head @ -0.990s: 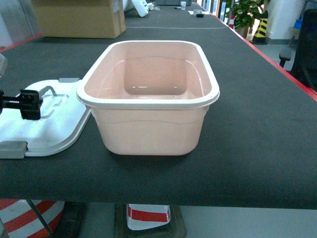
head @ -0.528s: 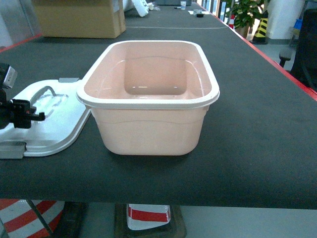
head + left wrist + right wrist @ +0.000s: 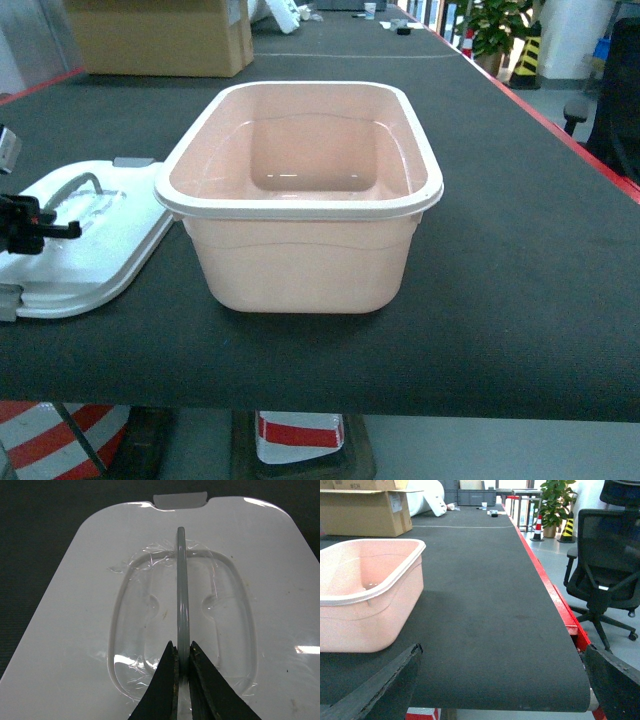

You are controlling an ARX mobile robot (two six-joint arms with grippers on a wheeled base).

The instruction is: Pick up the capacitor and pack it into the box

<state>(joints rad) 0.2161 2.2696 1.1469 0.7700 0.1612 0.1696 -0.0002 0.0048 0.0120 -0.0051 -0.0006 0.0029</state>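
Box (image 3: 300, 200) stands upright and lidless at mid tabletop (image 3: 520, 260), mouth up, long axis running away from the head camera. Lid (image 3: 90, 250) lies flat to its left, close beside the rim. Left pincer (image 3: 182, 652) is pressed onto the raised grey handle (image 3: 181, 590). Right pincer (image 3: 502, 680) is spread wide, holding nothing, held back in front of the table's near edge.

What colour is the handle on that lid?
Grey, on a white lid; the handle shows best in the left wrist view.
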